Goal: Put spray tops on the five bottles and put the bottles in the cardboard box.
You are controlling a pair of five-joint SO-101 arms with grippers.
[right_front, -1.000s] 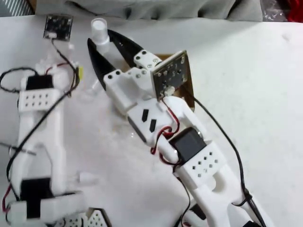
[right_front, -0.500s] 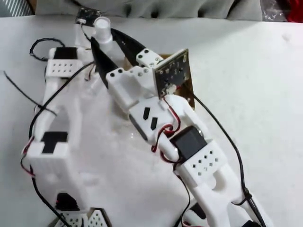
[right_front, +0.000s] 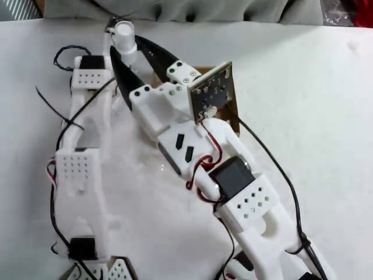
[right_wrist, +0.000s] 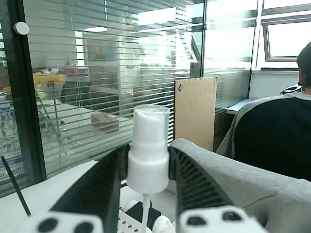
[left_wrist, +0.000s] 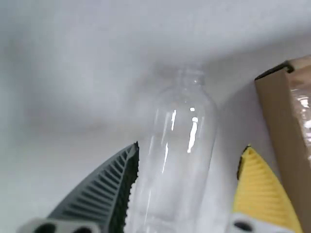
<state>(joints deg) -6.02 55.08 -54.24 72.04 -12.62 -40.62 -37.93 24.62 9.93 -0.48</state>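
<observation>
A clear plastic bottle (left_wrist: 175,145) with a bare neck lies on the white table between the grey and yellow fingers of my left gripper (left_wrist: 192,148). That gripper is open, with a gap on the yellow side. My right gripper (right_wrist: 148,155) is shut on a white spray top (right_wrist: 148,145), held upright with its thin tube hanging below. From above, the spray top (right_front: 124,34) sits between the black fingers of the right gripper (right_front: 124,45) near the table's far edge. The left arm's wrist (right_front: 90,76) is just beside it.
The cardboard box (left_wrist: 286,131) stands close beside the bottle, next to the yellow finger. From above its brown edge (right_front: 232,119) peeks out under the right arm. A grey cloth (right_front: 192,11) lies along the far table edge. Loose cables (right_front: 64,122) trail around the left arm.
The left arm has swung from the table's left side up toward the far edge, ending next to the right gripper. The right gripper with the spray top stayed in about the same place.
</observation>
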